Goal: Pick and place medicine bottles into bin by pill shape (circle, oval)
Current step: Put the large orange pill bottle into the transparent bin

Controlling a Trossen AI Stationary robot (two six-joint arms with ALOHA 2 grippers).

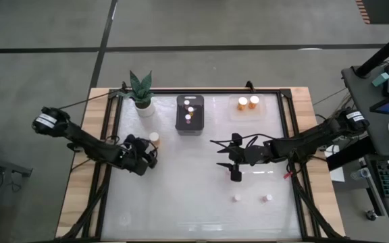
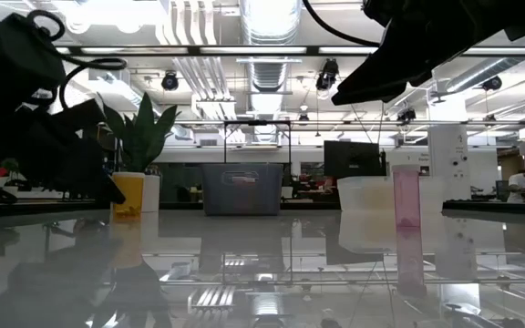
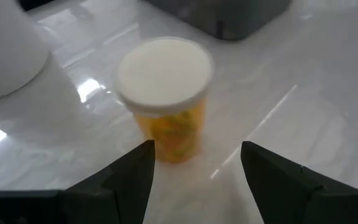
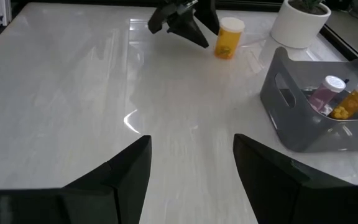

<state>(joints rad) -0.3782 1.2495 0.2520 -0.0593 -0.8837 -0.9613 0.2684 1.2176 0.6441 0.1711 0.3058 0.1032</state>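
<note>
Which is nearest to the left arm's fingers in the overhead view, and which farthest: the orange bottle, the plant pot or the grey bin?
1. Orange bottle, just ahead of the left gripper.
2. Plant pot, at the table's back edge.
3. Grey bin, toward the middle.

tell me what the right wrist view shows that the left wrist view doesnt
Only the right wrist view: the grey bin holding bottles, among them a pinkish bottle, the whole white plant pot, and the left gripper from outside, open beside its target. Only the left wrist view: that bottle's white cap close up, just ahead of the open left fingers. Both share the orange bottle standing upright on the white table.
</note>
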